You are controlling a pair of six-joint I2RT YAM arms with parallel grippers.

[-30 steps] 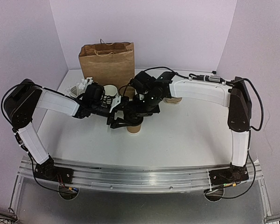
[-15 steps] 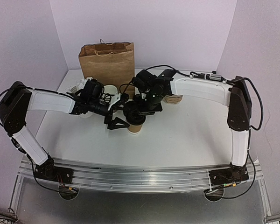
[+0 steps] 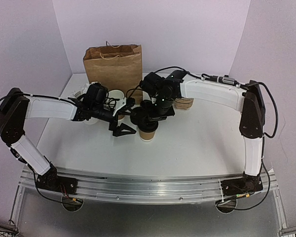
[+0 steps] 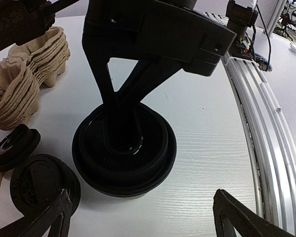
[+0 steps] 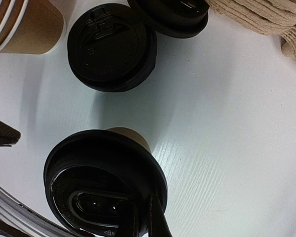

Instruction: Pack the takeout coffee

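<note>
The small brown paper cup with its round black plastic lid stands upright on the white table, in front of the brown paper bag. The right gripper, fingers drawn nearly together, rests on the lid. The left gripper gapes wide just beside the cup, not touching it.

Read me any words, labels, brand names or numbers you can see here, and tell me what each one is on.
No text here can be read.
Raised lettering on the takeout coffee lid: too faint and small to read.
Raised lettering on the loose black lid: blurred, unreadable.
Brown paper bag: no print shows.
</note>
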